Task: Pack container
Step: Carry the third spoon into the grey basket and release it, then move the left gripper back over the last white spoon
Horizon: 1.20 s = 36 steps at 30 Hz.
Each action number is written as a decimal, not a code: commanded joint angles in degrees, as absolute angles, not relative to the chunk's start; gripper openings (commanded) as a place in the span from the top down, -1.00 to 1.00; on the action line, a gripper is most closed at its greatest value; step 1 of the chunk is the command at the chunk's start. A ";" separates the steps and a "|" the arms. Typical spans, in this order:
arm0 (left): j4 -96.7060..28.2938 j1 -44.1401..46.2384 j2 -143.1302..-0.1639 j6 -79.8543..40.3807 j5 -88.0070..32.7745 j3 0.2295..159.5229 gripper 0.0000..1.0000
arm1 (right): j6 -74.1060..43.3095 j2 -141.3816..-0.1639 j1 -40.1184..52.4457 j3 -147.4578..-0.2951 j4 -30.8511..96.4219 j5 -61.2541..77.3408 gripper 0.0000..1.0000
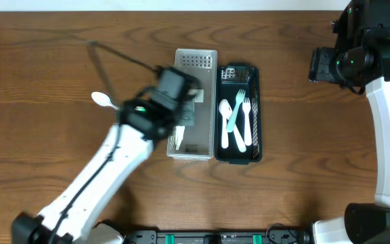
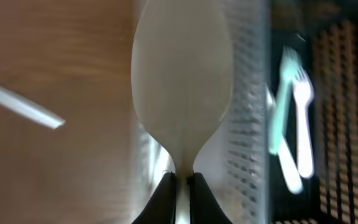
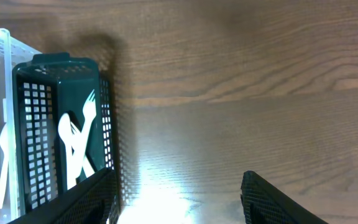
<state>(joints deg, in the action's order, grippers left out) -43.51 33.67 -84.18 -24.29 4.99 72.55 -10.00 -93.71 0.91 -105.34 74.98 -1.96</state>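
Overhead view: the wooden counter [image 1: 46,41] carries two long containers touching side by side, a white container [image 1: 195,57] and a dark green container [image 1: 237,70]. The green one already holds a few forks and spoons [image 1: 239,122]. My left arm [image 1: 100,169] reaches in diagonally and ends over the white container, hiding what it carries. My right arm [image 1: 384,129] stands well apart at the far edge, so the left is clearly nearer.

The left wrist view supplies the hidden part. My left gripper [image 2: 180,180] is clamped on the neck of a white spoon [image 2: 182,81], bowl pointing away from me. Its long axis runs parallel to the white container's perforated wall, just beside it. I judge it needs only lowering, with no turning.

The right wrist view shows my right gripper [image 3: 178,180] with jaws spread and nothing between them. It alone shows a spoon already lying inside the white container.

A loose spoon [image 1: 101,99] lies on the counter left of the containers, not yet packed.
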 commanded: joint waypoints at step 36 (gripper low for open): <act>-53.84 -5.02 -94.28 -36.16 6.35 90.76 -0.33 | -9.13 -93.86 0.30 -105.62 75.64 -2.33 -0.35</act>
